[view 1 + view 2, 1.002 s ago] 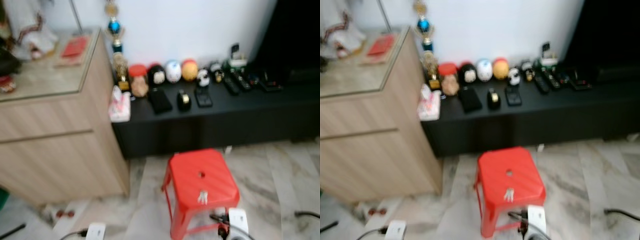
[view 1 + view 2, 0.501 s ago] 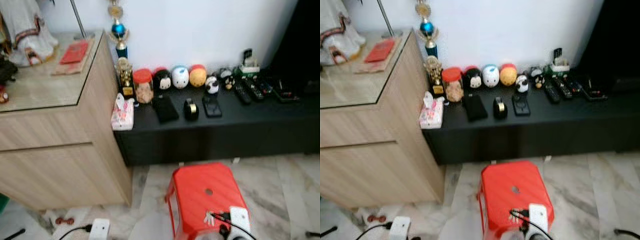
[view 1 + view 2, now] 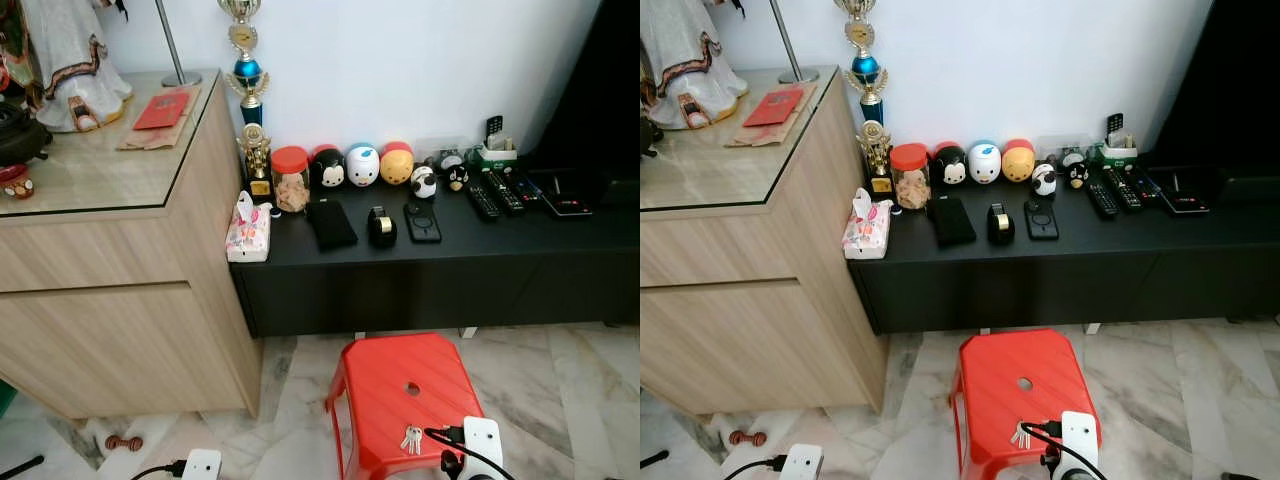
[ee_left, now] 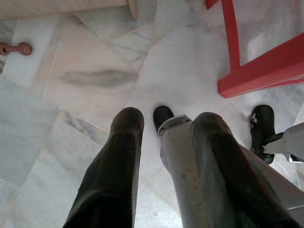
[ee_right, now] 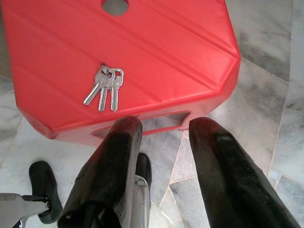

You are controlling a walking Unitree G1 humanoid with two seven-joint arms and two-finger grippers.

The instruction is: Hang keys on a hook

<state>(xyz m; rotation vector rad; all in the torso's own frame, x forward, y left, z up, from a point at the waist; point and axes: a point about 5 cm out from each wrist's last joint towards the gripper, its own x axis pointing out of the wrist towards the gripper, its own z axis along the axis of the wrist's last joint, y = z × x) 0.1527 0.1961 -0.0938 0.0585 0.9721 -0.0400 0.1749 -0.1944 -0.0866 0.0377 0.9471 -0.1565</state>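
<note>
A red plastic stool (image 3: 405, 385) stands on a marble floor (image 3: 560, 380) and serves as the landmark. A small bunch of silver keys (image 5: 105, 84) lies flat on the stool's seat, close to the edge nearest the robot and well short of the round hole (image 3: 412, 387) at the seat's centre; nothing touches the keys.

The right gripper (image 5: 159, 142) hangs just beyond that near edge of the stool, higher than the seat, its two black fingers (image 5: 116, 156) spread apart with a wide gap between them and nothing held. The keys lie just ahead of its left-hand finger, apart from it.

The left gripper (image 4: 161, 137) hangs over bare floor beside the stool's red leg (image 4: 259, 66), off the stool's left side. Its fingers (image 4: 121, 147) are also parted and empty; the robot's own leg and black foot show through the gap.

Behind the stool runs a low black cabinet (image 3: 430, 260) against a white wall. Its top carries a row of round character figures (image 3: 362, 165), a red-lidded jar (image 3: 291, 179), a tape dispenser (image 3: 381, 225), a tissue pack (image 3: 247, 228) and several remote controls (image 3: 500, 192). To the stool's left rear stands a taller wooden cabinet (image 3: 120, 300) with a glass top, and a trophy (image 3: 246, 60) rises between the two cabinets. A small reddish dumbbell-shaped object (image 3: 124, 442) lies on the floor to the stool's left, at the foot of the wooden cabinet.
</note>
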